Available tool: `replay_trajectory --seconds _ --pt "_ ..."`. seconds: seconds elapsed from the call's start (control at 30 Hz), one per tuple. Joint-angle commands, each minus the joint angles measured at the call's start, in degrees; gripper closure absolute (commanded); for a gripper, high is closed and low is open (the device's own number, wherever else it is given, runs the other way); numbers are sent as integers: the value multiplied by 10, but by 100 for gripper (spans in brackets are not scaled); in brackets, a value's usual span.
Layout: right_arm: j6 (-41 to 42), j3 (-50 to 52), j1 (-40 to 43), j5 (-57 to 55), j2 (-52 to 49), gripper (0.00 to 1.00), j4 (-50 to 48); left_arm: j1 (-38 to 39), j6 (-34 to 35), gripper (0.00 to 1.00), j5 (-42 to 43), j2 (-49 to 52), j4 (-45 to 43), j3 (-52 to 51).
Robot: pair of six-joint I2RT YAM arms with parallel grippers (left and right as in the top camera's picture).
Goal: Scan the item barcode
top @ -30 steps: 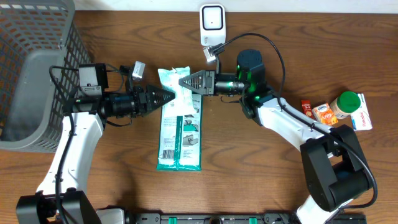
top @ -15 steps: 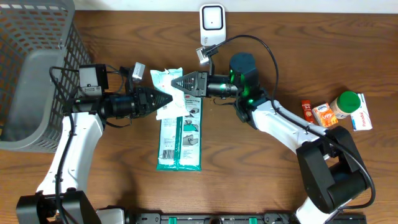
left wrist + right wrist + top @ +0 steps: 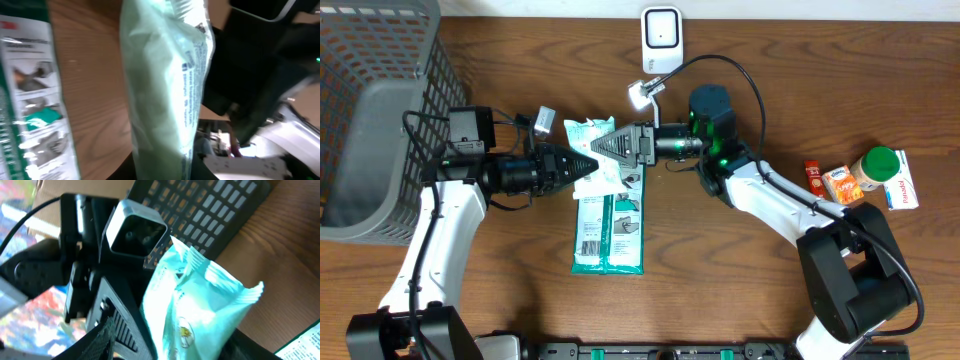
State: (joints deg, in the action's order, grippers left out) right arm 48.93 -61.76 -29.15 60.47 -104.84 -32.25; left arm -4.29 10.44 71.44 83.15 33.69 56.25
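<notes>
Left pincer (image 3: 590, 165) is clamped on the pale pouch (image 3: 582, 135), which hangs between both pincers. Right pincer (image 3: 613, 148) stands apart around it. Risk: the one-sided pinch lets the floppy pouch sag or slip, hiding the barcode from the scanner (image 3: 660, 35).

Handover check: pack raised and passed from right tool to left tool.

The pale wipes pack (image 3: 586, 131), which a second ago was held in the air above the green pack (image 3: 610, 235) on the bench, now stands crumpled and on edge, its upper end lifted. The left tool (image 3: 588, 166), previously spread wide just beside it, has clamped onto its lower edge. The right tool (image 3: 608, 147), previously pinched on the pack, now stands with jaws apart, and its arm has shifted left.
</notes>
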Motion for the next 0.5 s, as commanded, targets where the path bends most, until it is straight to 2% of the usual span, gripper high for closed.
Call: replay_trajectory --seconds 0.0,0.17,0.27,0.4,0.47 --pt "-38 -3 11 53 6 44 3 1 -21 80 83 1 1 -7" --pt "-42 -3 10 80 6 46 20 1 -21 80 85 1 2 -7" --pt "-45 -3 11 80 6 52 25 1 -21 80 85 1 2 -7" --pt "-45 -3 11 69 6 65 22 1 -28 80 85 1 16 -7" --pt "-49 -3 11 69 6 65 22 1 -38 80 85 1 28 -7"
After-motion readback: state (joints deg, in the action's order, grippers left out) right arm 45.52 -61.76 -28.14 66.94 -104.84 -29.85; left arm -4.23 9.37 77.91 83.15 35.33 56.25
